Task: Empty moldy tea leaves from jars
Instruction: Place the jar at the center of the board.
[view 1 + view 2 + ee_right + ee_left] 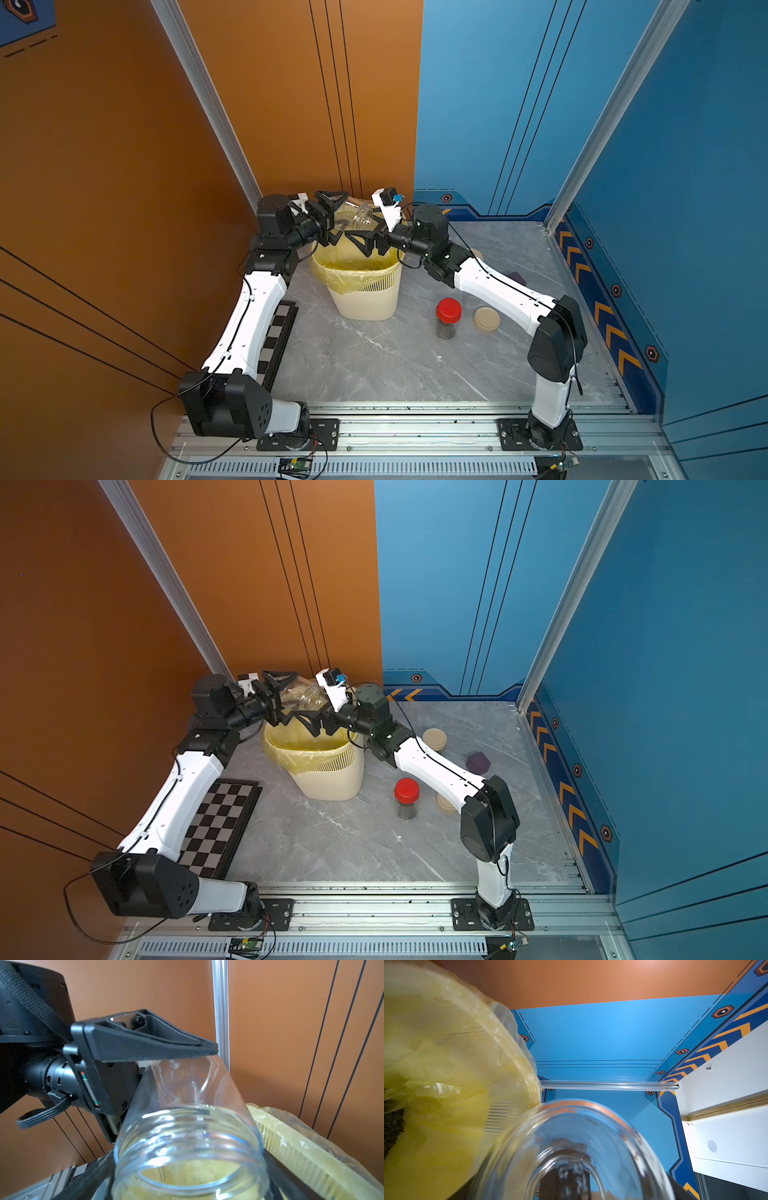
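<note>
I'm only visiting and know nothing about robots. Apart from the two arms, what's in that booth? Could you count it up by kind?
Clear glass cylindrical jars: 2 (open jar, held tilted; red-lidded jar, standing)
Beige round lids: 2
Cream slatted bin with yellow bag: 1
Purple faceted block: 1
Black-and-white chequered board: 1
Total: 7

We find no word, brand or number that can be read anywhere in the cell. Raised marks on the base of the glass jar [571, 1147] are too blurred to make out. The only signs are orange chevrons [604, 311] and small hexagon badges [616, 290], printed along the dark band [631, 320] at the foot of the blue wall.
</note>
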### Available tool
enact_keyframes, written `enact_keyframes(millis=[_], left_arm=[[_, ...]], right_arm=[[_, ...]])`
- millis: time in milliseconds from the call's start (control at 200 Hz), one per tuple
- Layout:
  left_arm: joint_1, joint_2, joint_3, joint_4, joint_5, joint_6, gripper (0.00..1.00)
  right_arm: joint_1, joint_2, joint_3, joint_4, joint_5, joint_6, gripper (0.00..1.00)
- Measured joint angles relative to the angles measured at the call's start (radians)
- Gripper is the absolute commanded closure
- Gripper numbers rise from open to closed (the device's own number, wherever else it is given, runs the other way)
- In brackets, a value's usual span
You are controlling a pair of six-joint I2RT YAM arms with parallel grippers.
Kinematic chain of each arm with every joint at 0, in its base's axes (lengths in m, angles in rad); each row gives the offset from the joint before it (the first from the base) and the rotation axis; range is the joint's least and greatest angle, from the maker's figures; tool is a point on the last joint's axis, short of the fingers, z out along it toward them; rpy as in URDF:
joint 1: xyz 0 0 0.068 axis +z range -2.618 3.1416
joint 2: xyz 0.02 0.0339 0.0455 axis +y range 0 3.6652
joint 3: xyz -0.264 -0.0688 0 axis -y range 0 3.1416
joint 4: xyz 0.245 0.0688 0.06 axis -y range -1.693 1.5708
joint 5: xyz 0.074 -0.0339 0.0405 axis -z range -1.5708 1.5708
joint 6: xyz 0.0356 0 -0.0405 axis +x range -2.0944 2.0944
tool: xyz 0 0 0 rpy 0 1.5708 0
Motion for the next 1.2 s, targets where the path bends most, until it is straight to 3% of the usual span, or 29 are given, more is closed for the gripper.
enact_keyframes(millis=[430,1201], left_arm=[[-0.042,0.008,0.0,0.036,0.037,-0.026,0.71],[-0.055,0.019,-0.03,0.1,0.051,-0.07,0.69]], right_arm=[[0.0,0.0,0.024,-0.016,-0.013,0.0,0.03],[-0.007,0.003,0.024,-0.014,-0.013,0.008,0.0]])
